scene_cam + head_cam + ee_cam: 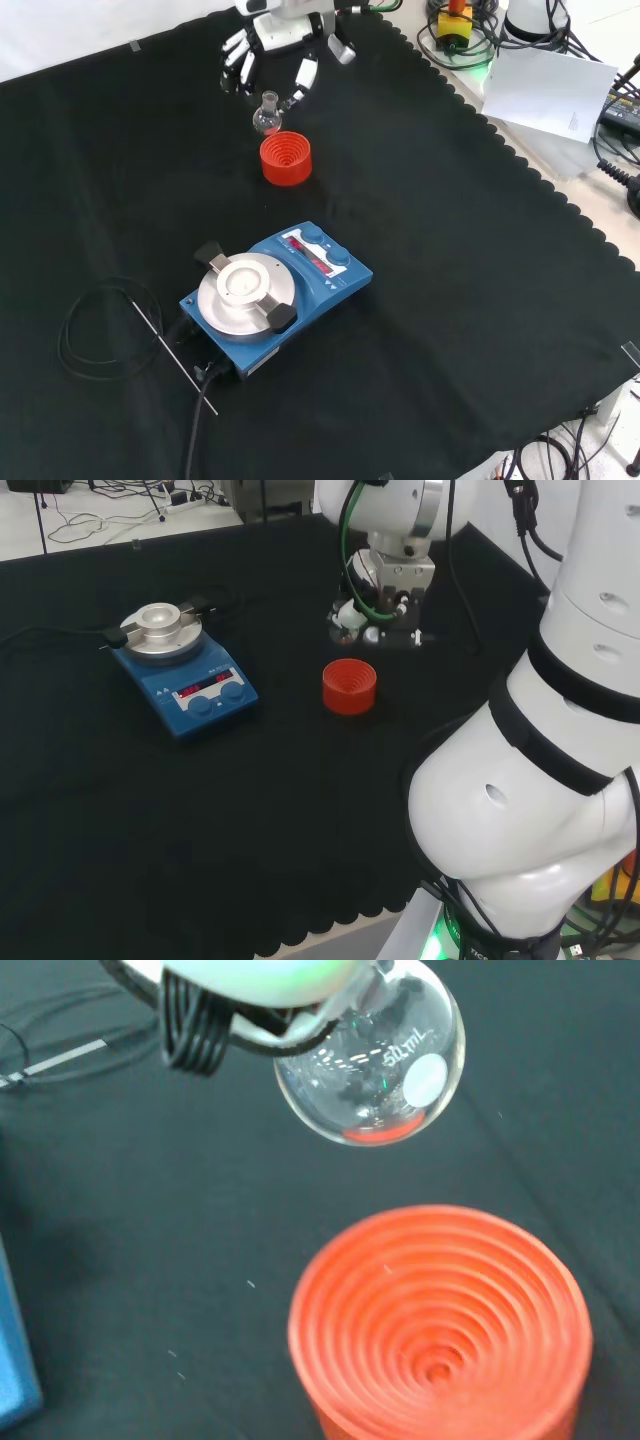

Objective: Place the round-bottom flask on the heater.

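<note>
Closest to your wrist camera, the round-bottom flask (372,1070) hangs in the air just above the red ribbed stand (440,1322), clear of it. Your hand (278,45) has its fingers curled about the flask's neck, holding it up at the far side of the front view. Nearer in that view, well apart from the stand, sits the blue heater (275,295) with its round metal plate bare on the black cloth (450,230).
</note>
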